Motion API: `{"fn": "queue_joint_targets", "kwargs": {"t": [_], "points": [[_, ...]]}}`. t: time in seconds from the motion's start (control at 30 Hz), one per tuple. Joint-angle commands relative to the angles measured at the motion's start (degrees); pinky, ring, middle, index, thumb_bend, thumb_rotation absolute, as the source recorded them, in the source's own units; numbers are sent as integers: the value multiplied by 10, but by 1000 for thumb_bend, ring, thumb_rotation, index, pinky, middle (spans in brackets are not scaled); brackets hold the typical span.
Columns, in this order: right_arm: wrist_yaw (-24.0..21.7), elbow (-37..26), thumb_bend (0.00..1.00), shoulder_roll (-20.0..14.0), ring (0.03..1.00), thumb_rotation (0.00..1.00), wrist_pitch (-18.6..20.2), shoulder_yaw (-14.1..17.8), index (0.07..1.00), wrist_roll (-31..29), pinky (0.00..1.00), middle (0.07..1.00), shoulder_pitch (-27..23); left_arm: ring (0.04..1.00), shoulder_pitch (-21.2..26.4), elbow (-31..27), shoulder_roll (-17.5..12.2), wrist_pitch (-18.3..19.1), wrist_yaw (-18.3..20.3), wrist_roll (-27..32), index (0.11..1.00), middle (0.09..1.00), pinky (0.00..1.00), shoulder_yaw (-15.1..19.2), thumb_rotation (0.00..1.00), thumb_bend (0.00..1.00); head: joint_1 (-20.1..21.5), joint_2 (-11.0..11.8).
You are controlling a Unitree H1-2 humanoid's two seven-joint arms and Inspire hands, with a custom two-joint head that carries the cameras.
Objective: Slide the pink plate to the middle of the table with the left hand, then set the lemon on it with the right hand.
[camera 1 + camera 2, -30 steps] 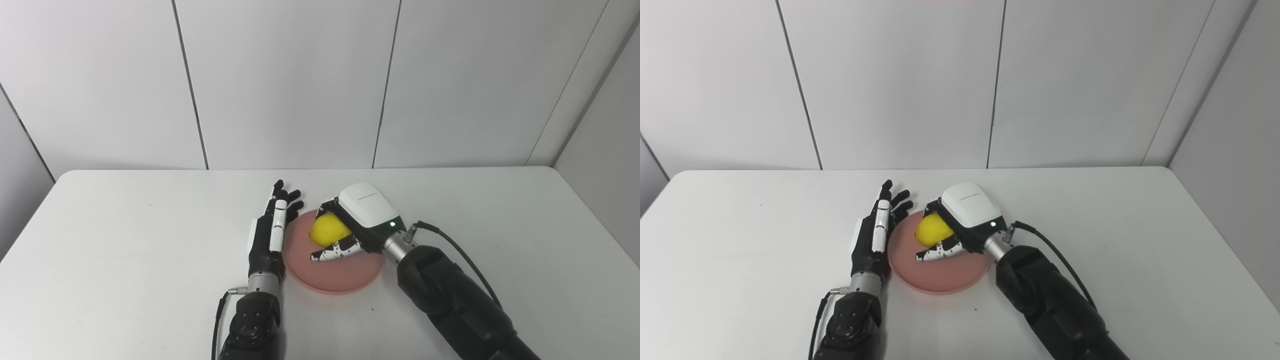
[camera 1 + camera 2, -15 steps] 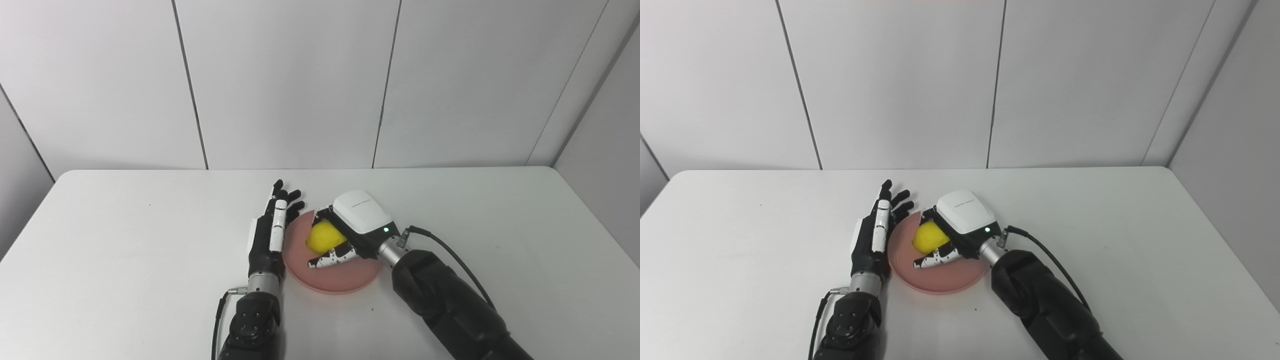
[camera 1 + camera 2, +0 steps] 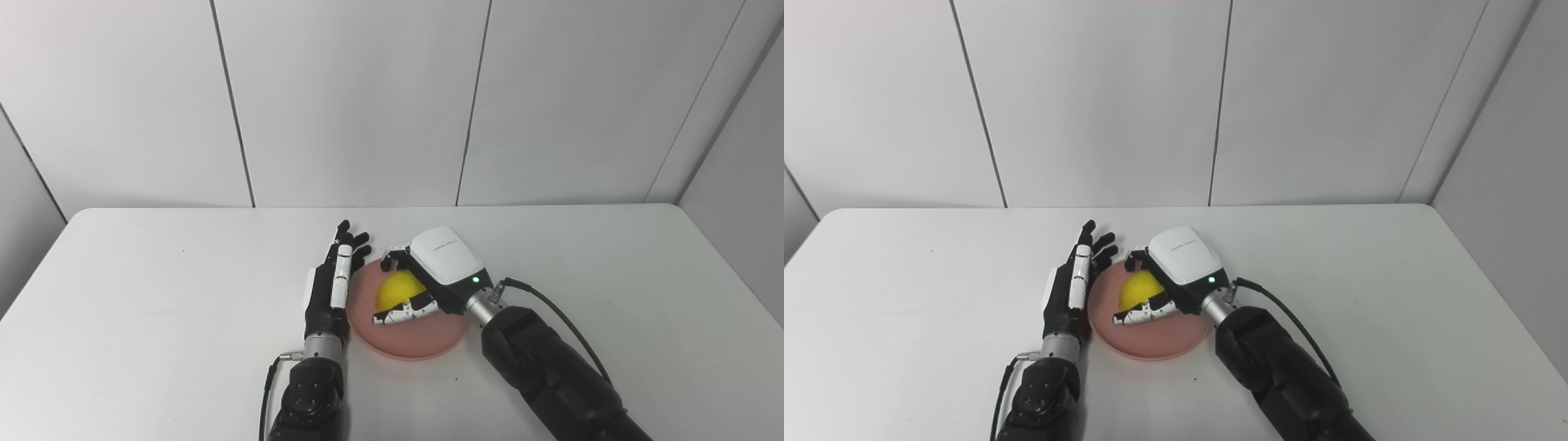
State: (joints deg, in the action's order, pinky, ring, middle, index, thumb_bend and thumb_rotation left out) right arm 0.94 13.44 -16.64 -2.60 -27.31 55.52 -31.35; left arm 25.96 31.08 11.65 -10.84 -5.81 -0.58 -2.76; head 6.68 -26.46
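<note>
The pink plate [image 3: 422, 340] lies near the middle of the white table. The yellow lemon [image 3: 395, 289] is low over the plate's left half, and I cannot tell whether it touches the plate. My right hand [image 3: 432, 272] is shut on the lemon, with fingers over its far side and the thumb under its near side. My left hand [image 3: 327, 288] is open and empty. It stands on edge with its fingers straight, against the plate's left rim. The same scene shows in the right eye view, with the lemon [image 3: 1136, 291] on the plate [image 3: 1160, 343].
The white table [image 3: 153, 306] ends at a panelled wall at the back. A black cable [image 3: 551, 300] runs from my right wrist over the table to the right of the plate.
My right hand has carried the lemon down and a little left over the plate. Its fingers have spread slightly around the lemon. My left hand and the plate have not moved.
</note>
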Motion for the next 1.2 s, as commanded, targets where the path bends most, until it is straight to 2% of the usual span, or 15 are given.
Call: {"fn": "queue_joint_targets", "kwargs": {"t": [0.0, 0.3, 0.57, 0.6, 0.7, 0.77, 0.9, 1.03, 1.17], "points": [[12, -16, 797, -8, 510, 690, -4, 9, 609, 5, 435, 564, -16, 837, -30, 17, -5, -6, 0, -8, 924, 861, 910, -3, 1000, 659, 0, -1], [17, -6, 797, -8, 479, 712, -5, 7, 612, 17, 415, 545, -15, 866, -31, 12, -7, -2, 2, -7, 933, 865, 919, -6, 998, 697, 1, -1], [17, -6, 740, -9, 503, 712, -5, 10, 605, 14, 450, 555, -14, 859, -31, 11, -6, -3, 2, -5, 936, 860, 911, -6, 1000, 659, 0, -2], [16, -7, 739, -8, 513, 716, -6, 12, 607, 10, 460, 562, -13, 858, -31, 9, -6, -1, 2, -2, 935, 860, 914, -5, 1000, 660, 0, -2], [15, -9, 730, -7, 599, 758, -10, 19, 623, -4, 570, 621, -12, 862, -31, 2, -3, 7, 4, 8, 943, 867, 921, 1, 1000, 662, -1, -2], [23, -8, 723, -5, 620, 787, -14, 27, 628, -17, 604, 635, -10, 853, -29, -5, -2, 12, 7, 15, 947, 868, 916, 7, 1000, 671, -1, -2], [28, -16, 722, 7, 631, 835, -10, 51, 640, -53, 599, 651, -3, 851, -22, -14, -4, 13, 15, 29, 949, 869, 900, 15, 1000, 668, -1, -2], [34, -20, 711, 17, 641, 834, -14, 77, 655, -90, 597, 666, 2, 867, -16, -20, -9, 17, 26, 43, 957, 877, 904, 21, 990, 664, 2, -1], [33, -28, 707, 26, 697, 858, -13, 104, 684, -131, 645, 717, 8, 843, -9, -21, -20, 23, 13, 19, 944, 863, 862, 16, 995, 672, 2, -1]]}}
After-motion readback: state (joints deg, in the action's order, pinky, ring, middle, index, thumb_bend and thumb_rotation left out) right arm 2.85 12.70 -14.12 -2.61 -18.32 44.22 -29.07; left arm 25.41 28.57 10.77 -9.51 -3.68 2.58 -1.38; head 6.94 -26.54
